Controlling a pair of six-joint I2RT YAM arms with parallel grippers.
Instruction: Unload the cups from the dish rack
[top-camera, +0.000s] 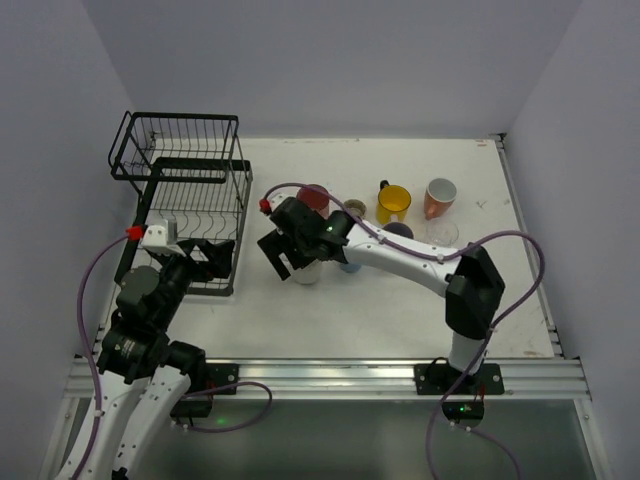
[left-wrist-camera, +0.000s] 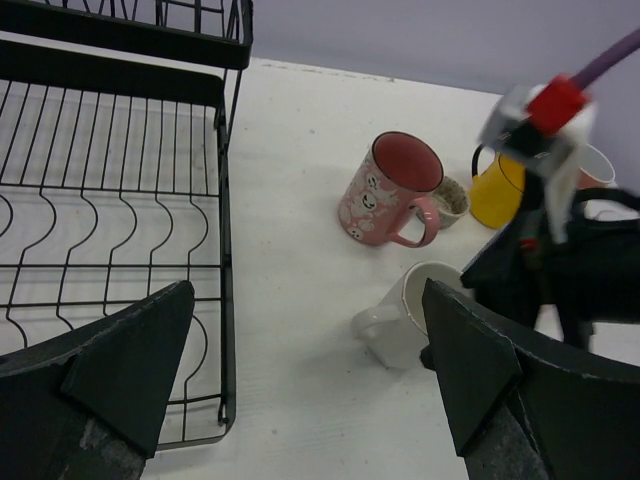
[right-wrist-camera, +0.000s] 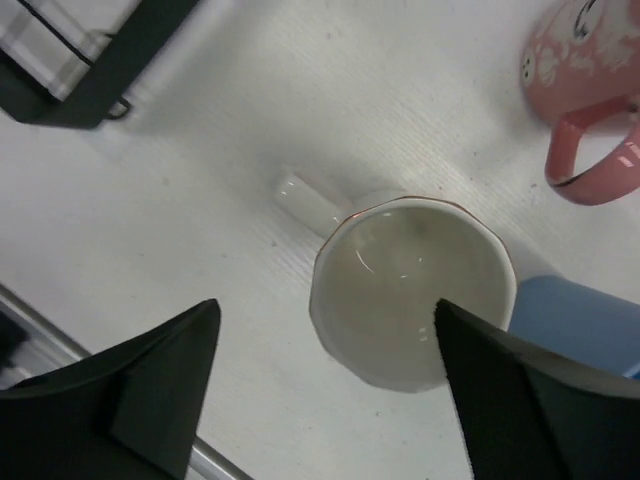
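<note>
Two-tier black wire dish rack (top-camera: 190, 205). Upright to its right stood a cream mug (right-wrist-camera: 410, 290) nearest, a pink mug (left-wrist-camera: 385, 190) beyond, and a yellow mug (top-camera: 393, 203) and a salmon mug (top-camera: 439, 198) farthest.

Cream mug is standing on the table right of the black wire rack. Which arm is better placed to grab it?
Right. The right gripper hangs open directly over the cream mug. The left gripper, also open, sits back by the black wire rack, with the mug off to its side.
</note>
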